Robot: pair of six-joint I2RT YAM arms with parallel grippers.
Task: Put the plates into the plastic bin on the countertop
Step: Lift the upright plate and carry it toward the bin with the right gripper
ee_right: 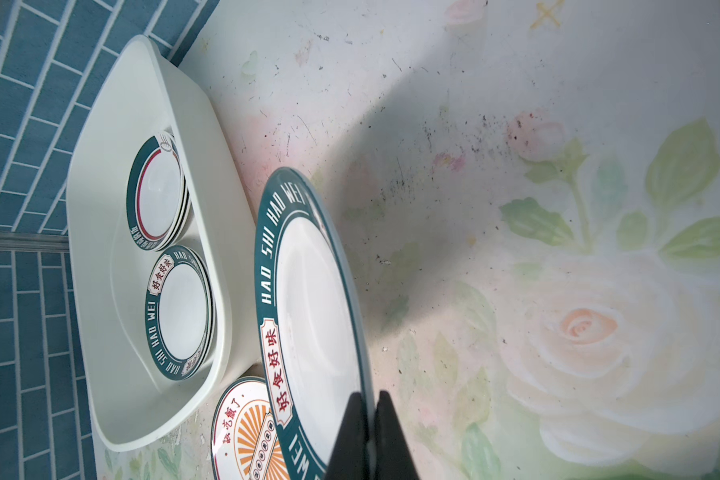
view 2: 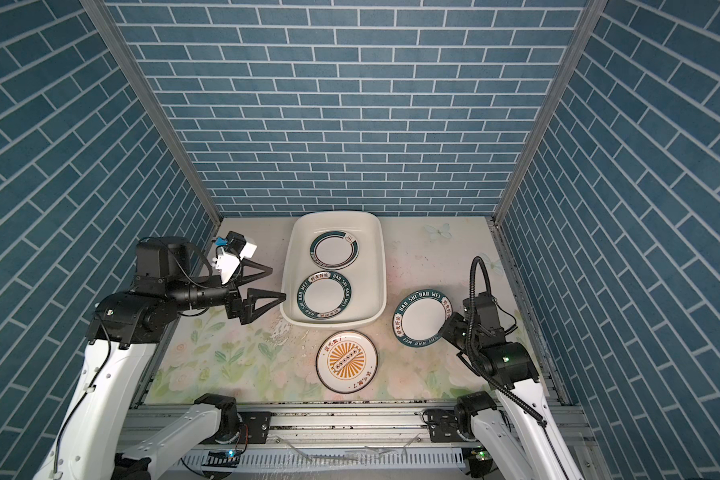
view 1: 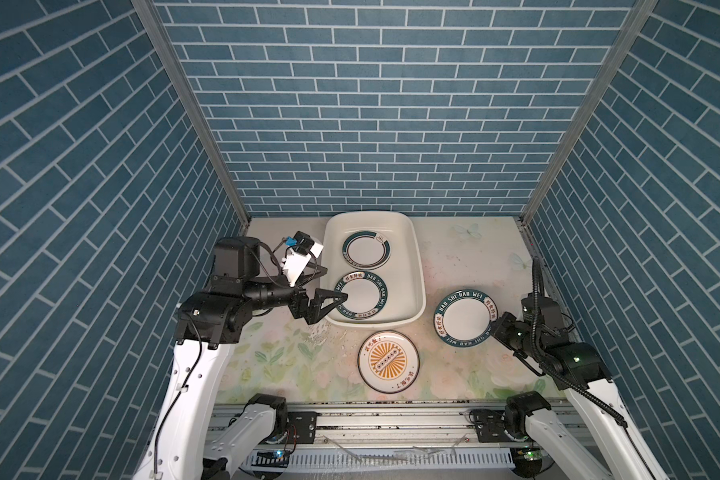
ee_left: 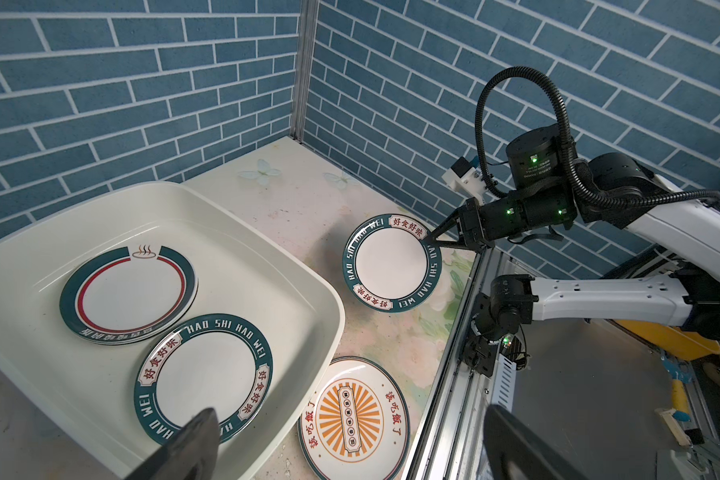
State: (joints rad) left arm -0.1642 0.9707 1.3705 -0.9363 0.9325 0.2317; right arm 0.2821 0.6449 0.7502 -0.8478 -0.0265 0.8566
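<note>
The cream plastic bin (view 1: 417, 253) stands at the back of the flowered countertop (view 1: 466, 257). Inside it lie a far stack of plates with a steam emblem (view 1: 366, 248) and a nearer teal lettered stack (view 1: 361, 297). An orange sunburst plate (view 1: 388, 361) lies flat in front of the bin. My right gripper (ee_right: 368, 395) is shut on the rim of a teal lettered plate (view 1: 464, 316), which is tilted and raised off the countertop right of the bin. My left gripper (view 1: 336, 283) stands open and holds nothing at the bin's left rim, one finger over the nearer stack.
Blue brick walls close in the back and both sides, and the right wall is near the right arm. A grey metal rail (view 1: 383, 419) runs along the front edge. Bare countertop (view 1: 454, 374) shows right of the sunburst plate.
</note>
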